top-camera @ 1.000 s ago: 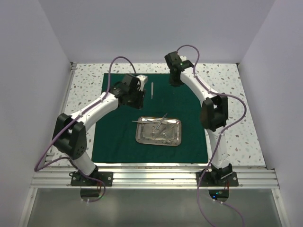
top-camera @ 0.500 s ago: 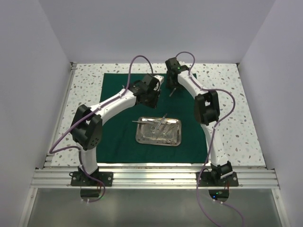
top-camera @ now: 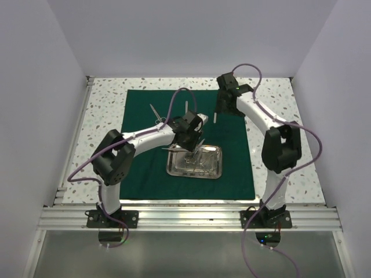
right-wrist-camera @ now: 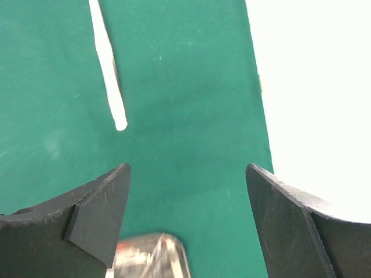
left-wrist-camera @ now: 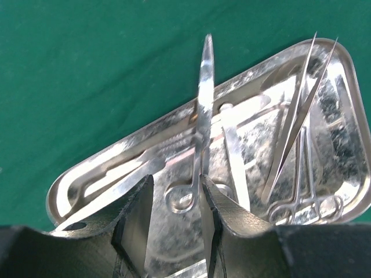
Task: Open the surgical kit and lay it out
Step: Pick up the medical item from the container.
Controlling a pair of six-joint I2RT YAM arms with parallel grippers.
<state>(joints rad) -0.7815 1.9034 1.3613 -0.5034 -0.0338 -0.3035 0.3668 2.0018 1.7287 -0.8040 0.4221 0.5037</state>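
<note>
The dark green drape (top-camera: pixel 145 162) lies spread flat with the steel tray (top-camera: pixel 219 162) on it. My left gripper (top-camera: pixel 194 141) hangs over the tray's far edge. In the left wrist view its jaws (left-wrist-camera: pixel 175 179) stand partly open around the ring handle of the scissors (left-wrist-camera: pixel 203 104), with a gap on the left side. Tweezers (left-wrist-camera: pixel 295 127) and ring-handled forceps (left-wrist-camera: pixel 307 202) lie in the tray (left-wrist-camera: pixel 116 159). My right gripper (top-camera: pixel 222 110) (right-wrist-camera: pixel 186 168) is open and empty above the drape (right-wrist-camera: pixel 185 87), near a slim silver instrument (right-wrist-camera: pixel 107 75).
Three slim instruments lie on the drape behind the tray: one at the left (top-camera: pixel 153 111), one in the middle (top-camera: pixel 186 108), one by the right gripper (top-camera: pixel 215 117). Speckled white table (right-wrist-camera: pixel 313 87) borders the drape. White walls enclose the table on three sides.
My left arm swung from just behind the tray to over it. My right gripper opened, left a silver instrument on the drape and shifted right.
</note>
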